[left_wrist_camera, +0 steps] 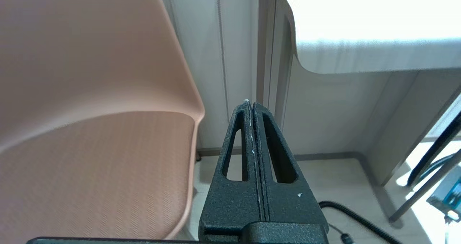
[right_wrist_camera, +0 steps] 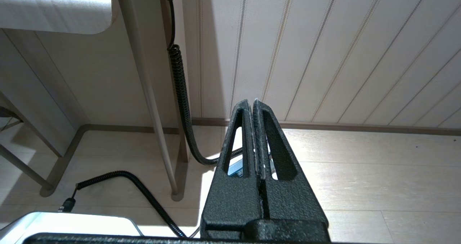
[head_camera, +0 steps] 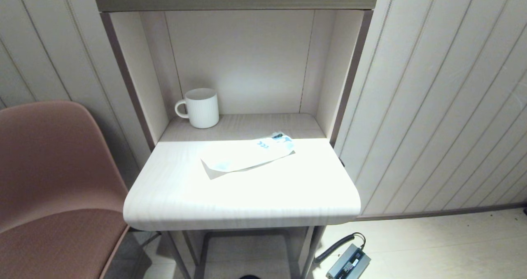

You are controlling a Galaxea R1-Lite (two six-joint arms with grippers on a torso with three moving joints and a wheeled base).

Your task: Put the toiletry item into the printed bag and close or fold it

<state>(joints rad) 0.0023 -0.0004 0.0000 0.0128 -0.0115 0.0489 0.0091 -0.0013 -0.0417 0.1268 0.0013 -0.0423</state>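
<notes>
Printed bag flat on desk; left gripper, right gripper fingers pressed together, empty.

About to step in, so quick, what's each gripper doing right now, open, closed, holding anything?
Left gripper: closed, holding nothing, parked low beside the chair.
Right gripper: closed, holding nothing, parked low over the floor.

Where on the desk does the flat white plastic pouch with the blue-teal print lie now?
In the head view, the flat white plastic pouch lies on the pale wooden desk, mid-surface, its printed end toward the robot's right, in front of the white ribbed mug.
</notes>
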